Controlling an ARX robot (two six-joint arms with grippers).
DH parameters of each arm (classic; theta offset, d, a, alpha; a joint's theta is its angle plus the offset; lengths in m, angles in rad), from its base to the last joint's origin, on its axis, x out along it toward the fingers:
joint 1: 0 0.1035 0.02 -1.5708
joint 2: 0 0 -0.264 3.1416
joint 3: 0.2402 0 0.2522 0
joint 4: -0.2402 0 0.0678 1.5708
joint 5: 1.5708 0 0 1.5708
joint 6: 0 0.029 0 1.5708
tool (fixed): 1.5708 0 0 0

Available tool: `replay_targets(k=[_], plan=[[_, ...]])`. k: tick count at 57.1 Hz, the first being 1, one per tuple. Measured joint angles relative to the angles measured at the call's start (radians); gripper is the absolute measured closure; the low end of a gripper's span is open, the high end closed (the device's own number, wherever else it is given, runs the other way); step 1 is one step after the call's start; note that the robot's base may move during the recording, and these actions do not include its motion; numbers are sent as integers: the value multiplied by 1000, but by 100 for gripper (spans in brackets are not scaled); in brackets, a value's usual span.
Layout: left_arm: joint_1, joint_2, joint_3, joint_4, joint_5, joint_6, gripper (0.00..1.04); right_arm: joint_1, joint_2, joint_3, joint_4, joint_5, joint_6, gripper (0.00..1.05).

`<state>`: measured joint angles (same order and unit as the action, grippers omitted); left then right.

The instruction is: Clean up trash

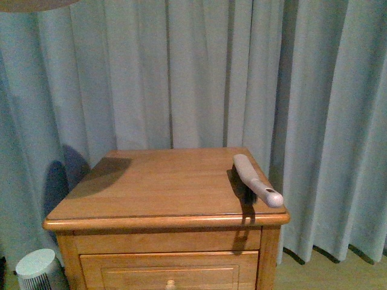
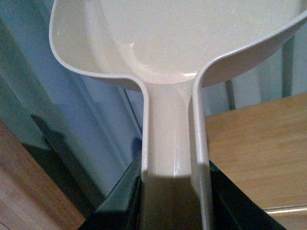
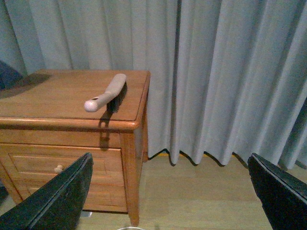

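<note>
The trash shows in none of the three views, so I cannot tell where it is or how it looks. The left end effector [image 2: 172,203] is pressed onto the handle of a pale dustpan [image 2: 182,38], with a dark finger [image 2: 120,201] on either side. The pan's far lip runs out of the left wrist view, so that part may hold something unseen. The right end effector [image 3: 168,191] is spread wide, its fingers [image 3: 53,201] well apart above the wooden floor [image 3: 192,187].

A brush [image 1: 257,180] lies along the right edge of the tabletop [image 1: 157,181], dark bristles down, its rounded handle tip near the front right corner. The rest of the surface is bare wood, shadowed at the rear left. Curtains [image 1: 181,72] hang close behind and to the right. A pale ribbed cylinder [image 1: 37,269] stands on the floor by the front left corner.
</note>
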<state>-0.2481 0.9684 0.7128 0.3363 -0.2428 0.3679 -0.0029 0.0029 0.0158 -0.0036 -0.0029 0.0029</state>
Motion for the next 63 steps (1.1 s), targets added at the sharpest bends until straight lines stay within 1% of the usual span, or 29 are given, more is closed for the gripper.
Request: replay_targets(k=[6, 15, 24, 32, 38, 46, 63], plan=[[-16, -119, -57, -64, 9, -5, 76, 0, 0, 0, 0, 0, 0, 7], [-30, -283, -126, -135, -13, -17, 76, 0, 0, 0, 0, 0, 0, 7], [-33, -386, -203, -186, -30, -37, 76, 0, 0, 0, 0, 0, 0, 7], [-37, -423, -237, -207, -40, -53, 76, 0, 0, 0, 0, 0, 0, 7], [-31, -438, -254, -214, -27, -74, 76, 0, 0, 0, 0, 0, 0, 7], [-6, -438, -258, -214, -11, -95, 76, 0, 0, 0, 0, 0, 0, 7], [-5, -438, -258, -214, -9, -101, 76, 0, 0, 0, 0, 0, 0, 7]])
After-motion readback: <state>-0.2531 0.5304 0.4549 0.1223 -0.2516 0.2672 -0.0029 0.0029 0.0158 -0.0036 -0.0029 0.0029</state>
